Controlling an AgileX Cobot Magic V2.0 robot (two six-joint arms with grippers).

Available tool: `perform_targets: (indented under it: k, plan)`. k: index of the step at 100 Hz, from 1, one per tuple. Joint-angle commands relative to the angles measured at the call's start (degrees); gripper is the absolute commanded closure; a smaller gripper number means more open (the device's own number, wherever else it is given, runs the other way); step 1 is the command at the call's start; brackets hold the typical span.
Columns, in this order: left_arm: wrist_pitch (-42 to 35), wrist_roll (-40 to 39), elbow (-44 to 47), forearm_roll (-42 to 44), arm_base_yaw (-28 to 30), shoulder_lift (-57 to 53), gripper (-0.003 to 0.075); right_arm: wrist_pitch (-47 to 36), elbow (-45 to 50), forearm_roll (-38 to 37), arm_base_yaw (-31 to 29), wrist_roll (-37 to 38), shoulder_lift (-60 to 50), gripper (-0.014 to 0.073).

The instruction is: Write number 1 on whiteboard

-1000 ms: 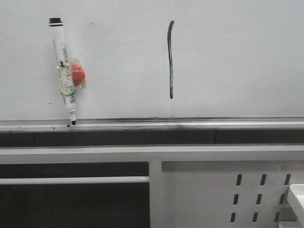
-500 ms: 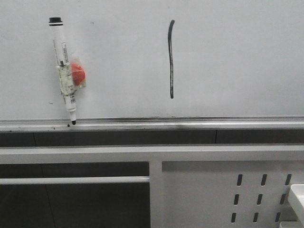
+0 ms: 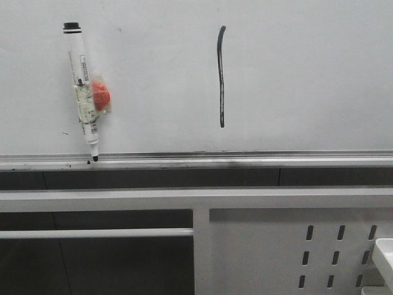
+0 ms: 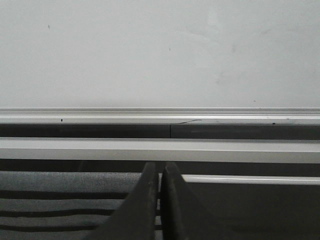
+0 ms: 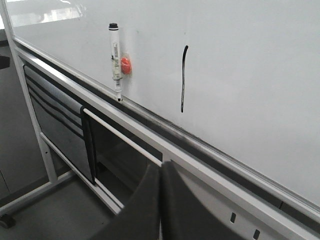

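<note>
The whiteboard (image 3: 307, 80) fills the upper front view, with a silver ledge (image 3: 245, 161) along its lower edge. The number 1 (image 3: 221, 77) is a thin black, nearly vertical stroke near the middle; it also shows in the right wrist view (image 5: 184, 79). A white marker with a black cap (image 3: 81, 92) stands on the board at the left, tip on the ledge, with a red magnet (image 3: 100, 96) beside it. My left gripper (image 4: 160, 167) is shut and empty, below the ledge. My right gripper (image 5: 160, 167) is shut and empty, well back from the board. Neither gripper shows in the front view.
A white perforated metal frame (image 3: 295, 246) runs below the board, with a horizontal rail (image 3: 92, 233) at the left. A white object's corner (image 3: 384, 255) shows at the lower right. The stand's leg (image 5: 30, 125) and grey floor show in the right wrist view.
</note>
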Motion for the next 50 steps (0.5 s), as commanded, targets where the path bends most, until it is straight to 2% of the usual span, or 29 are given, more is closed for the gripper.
perform_targets:
  k: [1,26,41,50]
  plan:
    - [-3.1,0.0,2.0,-0.6,-0.2,-1.2,0.0740,-7.3,0.3,0.3,0.1,0.2,0.7,0.0663]
    - [-3.1,0.0,2.0,-0.6,-0.2,-1.2,0.0740,-26.6,10.8,2.8,0.1,0.2,0.7,0.0663]
    - [-3.1,0.0,2.0,-0.6,-0.2,-1.2,0.0740,-38.7,18.9,7.6,0.1,0.2,0.7,0.0663]
    - [-3.1,0.0,2.0,-0.6,-0.2,-1.2,0.0740,-33.6,18.8,10.6,0.0,0.2,0.7,0.0663]
